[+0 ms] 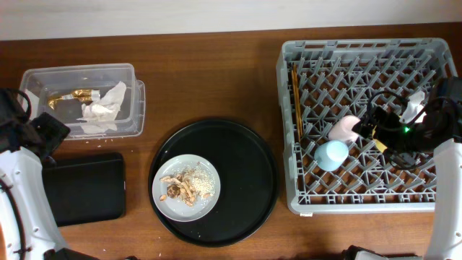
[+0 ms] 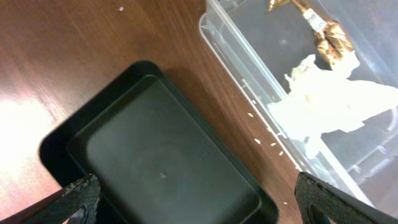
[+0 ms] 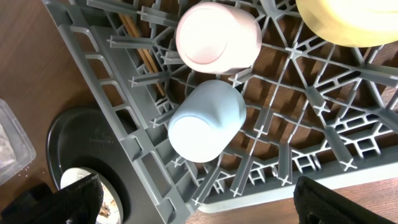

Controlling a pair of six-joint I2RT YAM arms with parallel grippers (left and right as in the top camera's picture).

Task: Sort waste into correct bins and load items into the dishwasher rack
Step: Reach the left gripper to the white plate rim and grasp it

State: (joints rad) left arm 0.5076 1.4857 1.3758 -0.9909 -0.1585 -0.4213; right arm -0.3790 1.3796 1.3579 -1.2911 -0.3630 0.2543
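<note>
Dishwasher rack [image 1: 289, 130]: it sits at the right of the counter [image 1: 216, 79]. Seen from overhead, my right arm covers much of its right side.
Chopsticks [image 1: 296, 101]: they lie together along the rack's left edge. My right wrist camera shows only a short stretch, and the rest runs out of the top of the view.
Pink cup [image 3: 217, 36]: it is in the rack with its closed bottom turned to my right wrist camera and its mouth out of sight.
Blue cup [image 3: 205, 121]: it is in the rack just beside the pink cup. I cannot tell whether they touch.
Yellow bowl [image 3: 348, 22]: it is in the rack, cut off at the top corner of my right wrist view. From overhead my arm hides nearly all of it.
Right claw [image 3: 202, 202]: it is above the rack with its fingers spread wide and nothing held. Only the tips show, at the bottom corners.
Plate [image 1: 180, 211]: it sits in the left part of the round black tray [image 1: 245, 180], mid-counter.
Food scraps [image 1: 184, 186]: they are heaped on the plate, and the single bits are too small to make out.
Clear box [image 1: 72, 69]: it sits at the far left of the counter, with the napkin [image 1: 105, 105] and the wrapper [image 1: 72, 95] inside, touching each other.
Black rectangular tray [image 2: 161, 162]: it is on the counter just beside the box. From overhead its left end is hidden under my left arm.
Left claw [image 2: 205, 202]: it is over the black rectangular tray with its fingers wide apart, gripping nothing. Only the tips are in view.
Pale specks [image 2: 264, 140]: they lie on the counter between tray and box, too small to identify.
</note>
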